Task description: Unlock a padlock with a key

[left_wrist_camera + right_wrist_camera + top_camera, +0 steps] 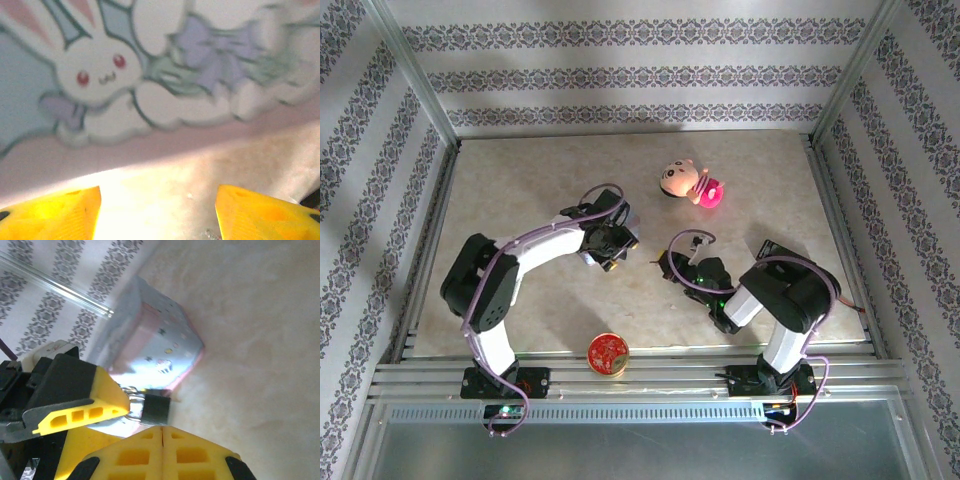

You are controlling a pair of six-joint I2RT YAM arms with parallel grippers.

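Top external: counted two arms on one pale table point(770, 190), with the left gripper point(612, 262) and right gripper point(667, 263) near each other at mid-table. Noted one round red tin point(608, 354) at the near edge between the bases, well apart from both grippers. Noted one small doll point(685, 182) farther back.

Left wrist: saw two yellow fingers point(55, 215) spread wide, with table surface between them. Saw one pale tin point(125, 65) with a rabbit picture just beyond.

Right wrist: saw that gripper's own two fingers point(125, 455) pressed together. Could not tell whether anything was pinched between them. Found one padlock point(156, 409), dark-bodied, just past those fingertips and just beside the pale tin. Saw its silvery shackle point(131, 401) turned toward one finger of the left gripper, at or against its tip; could not tell which.
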